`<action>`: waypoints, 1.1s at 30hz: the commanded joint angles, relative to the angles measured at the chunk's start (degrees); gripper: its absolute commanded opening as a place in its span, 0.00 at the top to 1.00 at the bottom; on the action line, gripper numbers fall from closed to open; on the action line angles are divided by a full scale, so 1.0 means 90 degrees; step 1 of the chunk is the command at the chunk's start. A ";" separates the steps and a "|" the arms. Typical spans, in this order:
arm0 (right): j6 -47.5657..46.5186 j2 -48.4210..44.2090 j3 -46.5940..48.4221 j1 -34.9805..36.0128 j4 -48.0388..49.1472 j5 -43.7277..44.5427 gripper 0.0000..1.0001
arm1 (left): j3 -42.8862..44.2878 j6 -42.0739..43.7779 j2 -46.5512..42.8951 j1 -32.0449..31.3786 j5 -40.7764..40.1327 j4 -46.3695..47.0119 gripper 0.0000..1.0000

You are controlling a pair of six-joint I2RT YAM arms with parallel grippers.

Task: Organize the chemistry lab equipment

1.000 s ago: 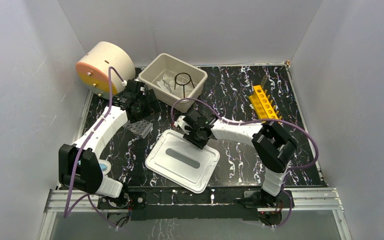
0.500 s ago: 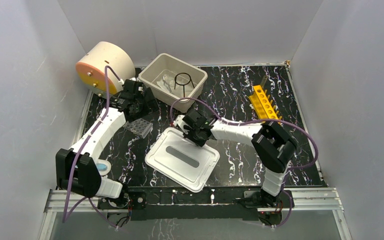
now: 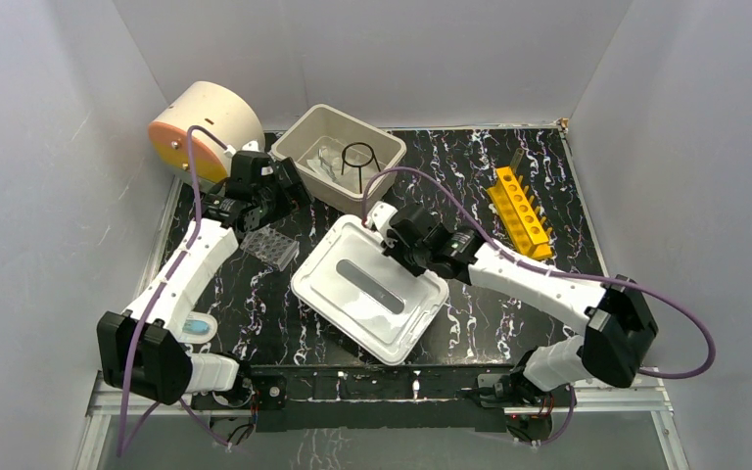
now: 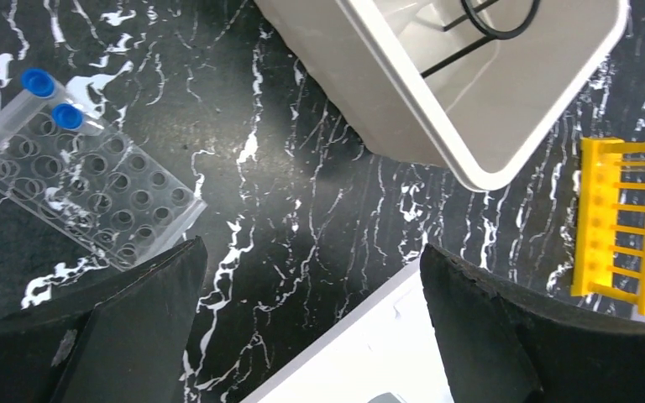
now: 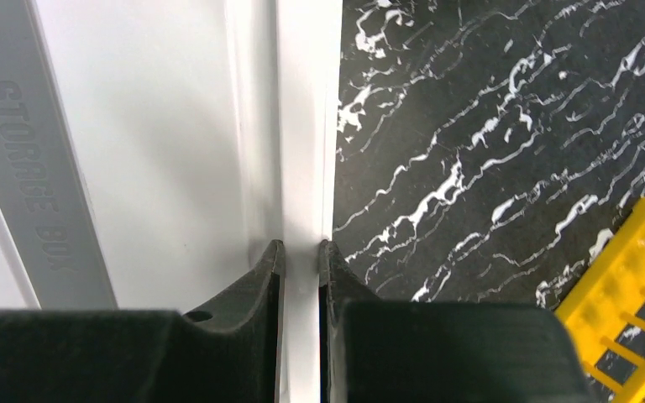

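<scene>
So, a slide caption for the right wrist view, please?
Right gripper clamped on the rim of the white lid, black marbled table beside.

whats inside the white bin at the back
A black wire ring stand stands in the bin, with a small heap of clear, shiny pieces beside it, too small to identify. Anything beneath that heap is covered.

Top camera looking down from above and behind arm bases [image 3: 213, 370], taking in whole table [image 3: 470, 162]. Left wrist camera facing down from moderate height, catching bin [image 4: 369, 92] corner. Right wrist camera sitting very close over lid [image 5: 151, 126] edge. All three views sharing yellow rack [image 3: 519, 206].
</scene>
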 commanded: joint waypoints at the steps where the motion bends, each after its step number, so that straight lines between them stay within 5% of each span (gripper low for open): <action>1: 0.0319 -0.0510 -0.0174 -0.0071 0.0291 0.0453 0.97 | 0.0168 -0.0186 -0.0271 0.0037 0.0564 0.0410 0.02; 20: 0.1063 -0.1733 -0.0154 -0.1386 0.1178 0.0346 0.97 | -0.0473 -0.0002 -0.0920 0.0037 0.3162 0.2005 0.02; 33: 0.2229 -0.1136 0.0176 -0.2415 0.1776 -0.0703 0.97 | -0.1014 -0.0561 -0.0404 0.0031 0.5235 0.3128 0.05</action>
